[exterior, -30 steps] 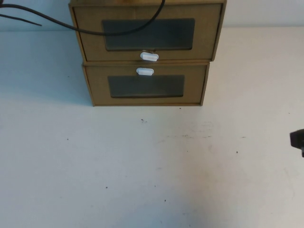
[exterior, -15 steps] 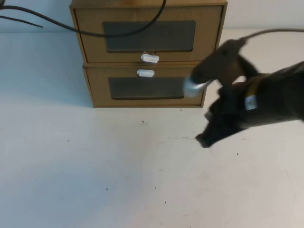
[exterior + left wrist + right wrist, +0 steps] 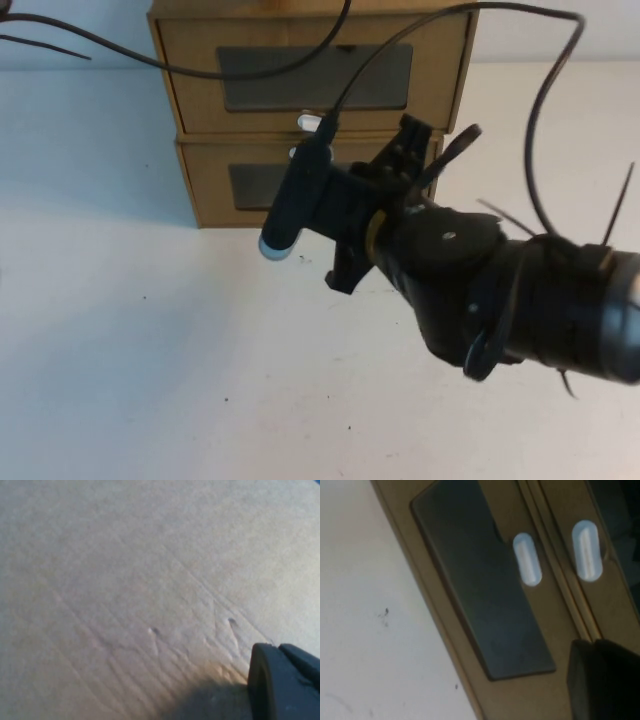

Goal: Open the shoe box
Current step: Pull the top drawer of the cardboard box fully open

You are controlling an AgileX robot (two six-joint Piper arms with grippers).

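Observation:
Two brown shoe boxes are stacked at the table's far edge, the upper box (image 3: 200, 100) on the lower box (image 3: 210, 185). Each has a dark window and a white handle. My right arm reaches in from the right, and its gripper (image 3: 415, 140) is shut and empty in front of the lower box's right part. The right wrist view shows the lower handle (image 3: 527, 559), the upper handle (image 3: 586, 550), the lower window (image 3: 480, 580) and the gripper (image 3: 605, 680) a little short of the box front. The left gripper (image 3: 285, 680) is shut close above bare table, outside the high view.
Black cables (image 3: 150, 60) hang across the upper box's front. A cable loop (image 3: 550, 100) rises from my right arm. White table (image 3: 150, 350) stretches in front of the boxes.
The right arm has swept in from the right edge to the boxes and now covers the lower box's right half and most of its handle. The boxes have not moved.

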